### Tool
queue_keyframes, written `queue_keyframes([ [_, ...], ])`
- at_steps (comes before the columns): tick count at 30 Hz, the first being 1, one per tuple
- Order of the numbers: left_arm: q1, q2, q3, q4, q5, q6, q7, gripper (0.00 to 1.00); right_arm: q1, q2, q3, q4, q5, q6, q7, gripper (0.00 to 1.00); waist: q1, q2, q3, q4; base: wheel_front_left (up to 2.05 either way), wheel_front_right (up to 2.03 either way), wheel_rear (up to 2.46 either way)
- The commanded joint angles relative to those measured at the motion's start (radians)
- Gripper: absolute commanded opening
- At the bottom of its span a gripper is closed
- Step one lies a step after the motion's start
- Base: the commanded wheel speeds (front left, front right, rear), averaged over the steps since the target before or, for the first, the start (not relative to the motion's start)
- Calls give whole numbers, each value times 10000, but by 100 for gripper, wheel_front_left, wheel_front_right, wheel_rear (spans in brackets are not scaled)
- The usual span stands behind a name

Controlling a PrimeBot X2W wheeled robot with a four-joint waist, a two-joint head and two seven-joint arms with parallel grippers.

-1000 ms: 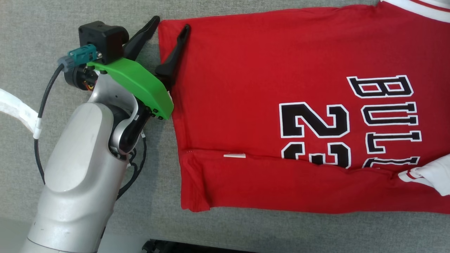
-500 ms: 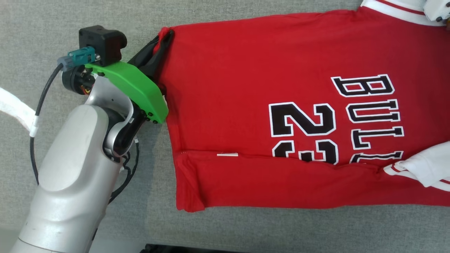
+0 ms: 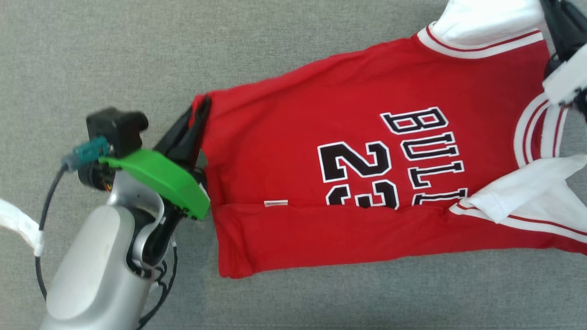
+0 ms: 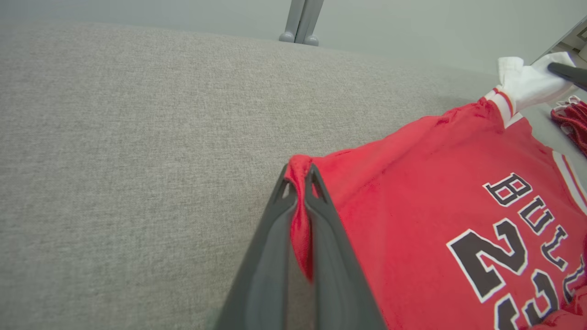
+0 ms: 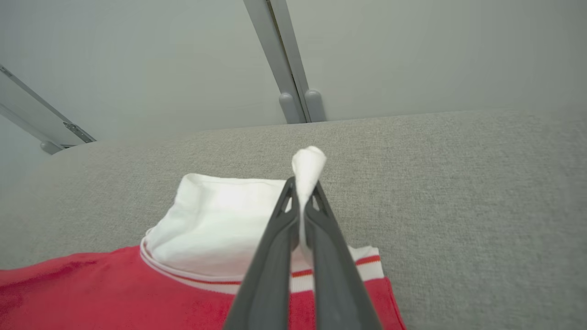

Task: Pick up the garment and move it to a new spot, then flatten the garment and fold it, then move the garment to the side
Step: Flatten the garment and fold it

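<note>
Jersey (image 3: 298,123), red, with "BULLS" and "23" in black outlined in white, lies spread on the grey fabric surface (image 3: 114,55). In the head view it reaches from the centre out to 3 o'clock, hem toward 9 o'clock and neckline toward 3. Its edge along 6 o'clock is folded over onto the front in a long strip, with a small white label (image 3: 275,202) at the fold line. The left gripper (image 3: 200,110) sits at 9 o'clock of the jersey, ahead of a green wrist cover (image 3: 156,181). Its two dark fingers are pressed together on the hem corner at 10 o'clock, and in the left wrist view a bunch of red cloth sticks up between the tips. The right gripper (image 5: 302,183), at 1 o'clock in the head view, pinches a fold of the white sleeve (image 5: 215,224), a white nub poking past its tips. The other white sleeve (image 3: 527,195) lies across the jersey at 4 o'clock.
</note>
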Motion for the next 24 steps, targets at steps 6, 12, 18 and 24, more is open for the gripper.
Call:
queue_keyframes([
  [6,1869,232,121,-895,-244,500,-186,0,2848,64,-686,-1146,613,1,-425,0,0,0,-1575,-962,0,0,0],
  [12,3378,474,264,-1636,-580,875,-112,0,4509,719,-904,-1770,696,1,-461,0,0,0,-2021,-1341,0,0,0],
  [18,4133,556,183,-1691,-550,1142,-37,37,5042,1189,-839,-1675,311,1,-413,25,0,0,-2140,-1467,0,0,0],
  [24,4333,526,347,-1269,136,1610,-934,100,5080,1363,-955,-1371,-133,1,-62,100,0,0,-2155,-1455,0,0,0],
])
